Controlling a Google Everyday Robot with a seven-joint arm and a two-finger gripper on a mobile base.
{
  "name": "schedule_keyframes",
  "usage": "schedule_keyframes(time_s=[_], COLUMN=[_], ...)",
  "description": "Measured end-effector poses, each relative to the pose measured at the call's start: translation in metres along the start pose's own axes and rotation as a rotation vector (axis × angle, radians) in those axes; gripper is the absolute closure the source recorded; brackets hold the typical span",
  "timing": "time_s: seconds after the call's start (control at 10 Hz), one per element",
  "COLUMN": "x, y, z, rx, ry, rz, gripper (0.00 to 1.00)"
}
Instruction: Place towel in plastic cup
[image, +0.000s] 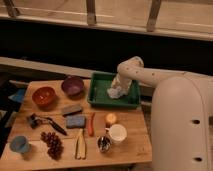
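Your claw (120, 88) is coming down over the green tray (100, 80), above the white towel (115, 93). The towel lies bunched directly under the claw, in the tray's right half. Grip state: you cannot tell, the claw's tip merges with the cloth. White cup (118, 134) stands in front of the claw near the table (140, 150) edge, well apart from it, with a small orange fruit (110, 118) between claw and cup. Metal cup (103, 144) is just left of the white cup. Blue cup (20, 144) is far front-left of the claw. Purple bowl (73, 85) is left of the claw, past the tray, and the orange bowl (44, 96) is further left. Grapes (52, 144) and banana (80, 145) lie front-left.
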Motion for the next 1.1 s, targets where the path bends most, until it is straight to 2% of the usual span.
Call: schedule_keyframes(time_s=[0.2,0.4,0.5,0.6,1.1], x=[0.002,0.006,0.007,0.008,0.015], y=[-0.005,-0.005,-0.005,-0.004,0.004], z=[0.013,0.027,0.032,0.035,0.048], rx=[-0.003,-0.022,-0.027,-0.031,-0.050], ry=[0.028,0.061,0.071,0.075,0.095], rz=[0.031,0.057,0.064,0.068,0.075], gripper=[0.35,0.35,0.38,0.45,0.98])
